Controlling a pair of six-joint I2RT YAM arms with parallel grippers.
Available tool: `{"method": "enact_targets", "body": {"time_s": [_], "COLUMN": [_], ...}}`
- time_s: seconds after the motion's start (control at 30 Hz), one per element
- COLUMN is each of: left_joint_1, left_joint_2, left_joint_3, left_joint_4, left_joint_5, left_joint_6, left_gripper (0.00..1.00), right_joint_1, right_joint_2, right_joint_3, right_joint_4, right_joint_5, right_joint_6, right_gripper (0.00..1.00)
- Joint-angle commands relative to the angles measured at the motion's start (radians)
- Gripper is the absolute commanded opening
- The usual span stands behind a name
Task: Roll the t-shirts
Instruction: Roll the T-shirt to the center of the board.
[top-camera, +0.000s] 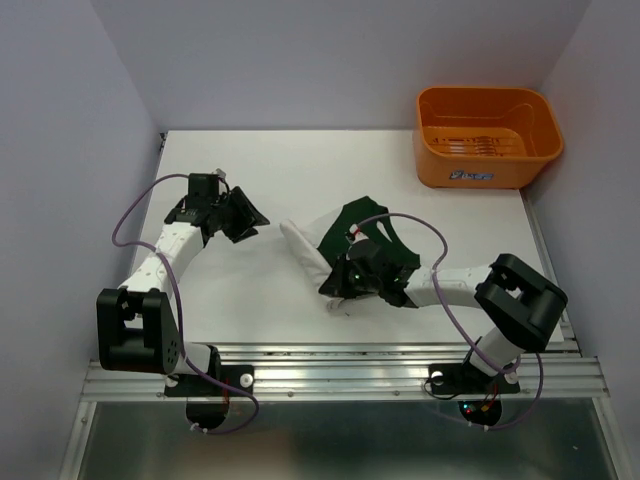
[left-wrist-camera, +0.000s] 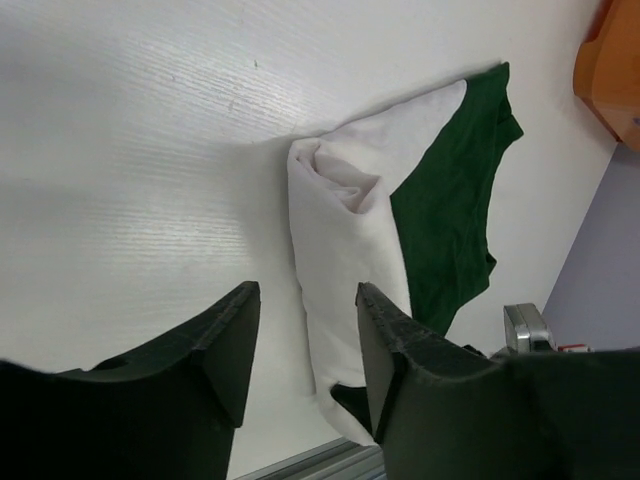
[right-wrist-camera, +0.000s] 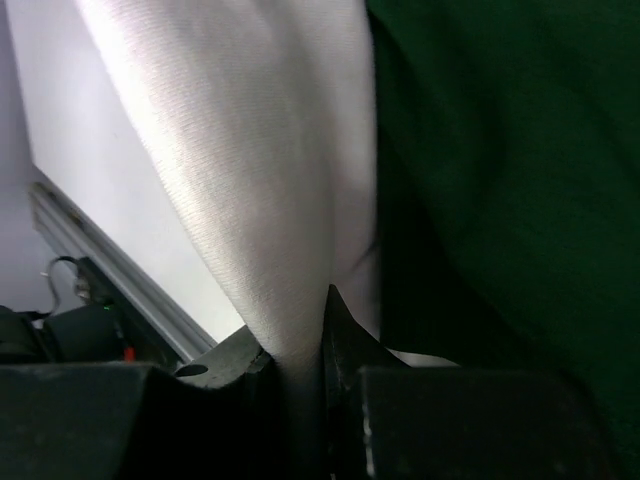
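Observation:
One t-shirt lies mid-table, part white and part dark green. The white part is partly rolled into a tube, and its coiled end faces my left gripper. My left gripper hovers just left of that end, open, with nothing between its fingers. My right gripper is at the near end of the roll, shut on a fold of the white cloth. The green cloth lies to the right of that fold. The printed lettering is hidden.
An orange plastic basket stands at the back right corner of the table; one corner of the basket shows in the left wrist view. A metal rail runs along the near edge. Walls close in the left, back and right.

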Motion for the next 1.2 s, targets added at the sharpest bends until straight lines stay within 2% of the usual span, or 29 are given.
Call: {"method": "enact_targets", "body": {"time_s": [0.0, 0.13, 0.17, 0.27, 0.3, 0.47, 0.7, 0.77, 0.83, 0.93, 1.17], "left_joint_1": [-0.014, -0.048, -0.057, -0.105, -0.118, -0.198, -0.22, -0.22, -0.22, -0.221, -0.24], "left_joint_2": [-0.036, -0.022, -0.016, 0.02, 0.04, 0.097, 0.241, 0.27, 0.297, 0.346, 0.401], "left_joint_3": [-0.02, -0.037, -0.039, -0.031, -0.025, 0.012, 0.082, 0.105, 0.134, 0.17, 0.223], "left_joint_4": [0.027, 0.046, 0.056, 0.07, 0.072, 0.115, 0.136, 0.142, 0.141, 0.141, 0.147], "left_joint_5": [0.042, 0.059, 0.068, 0.076, 0.077, 0.08, 0.079, 0.07, 0.068, 0.07, 0.062], "left_joint_6": [0.041, 0.049, 0.05, 0.052, 0.052, 0.041, 0.05, 0.05, 0.053, 0.06, 0.058], "left_gripper": [0.5, 0.33, 0.23, 0.03, 0.0, 0.0, 0.0, 0.0, 0.0, 0.0, 0.0], "right_joint_1": [-0.045, -0.093, -0.093, -0.114, -0.114, -0.151, -0.171, -0.18, -0.18, -0.18, -0.18], "right_joint_2": [-0.018, 0.002, 0.011, 0.017, 0.02, 0.032, 0.042, 0.036, 0.026, 0.0, -0.066], "right_joint_3": [-0.081, -0.143, -0.155, -0.163, -0.166, -0.167, -0.167, -0.17, -0.172, -0.161, -0.134], "right_joint_4": [0.296, 0.405, 0.414, 0.417, 0.417, 0.419, 0.416, 0.41, 0.388, 0.329, 0.168], "right_joint_5": [-0.154, -0.226, -0.233, -0.248, -0.256, -0.297, -0.325, -0.323, -0.317, -0.294, -0.262], "right_joint_6": [0.163, 0.238, 0.249, 0.253, 0.253, 0.252, 0.237, 0.233, 0.227, 0.198, 0.111], "right_gripper": [0.01, 0.01, 0.01, 0.01, 0.01, 0.01, 0.01, 0.11, 0.32, 0.56, 0.75]}}
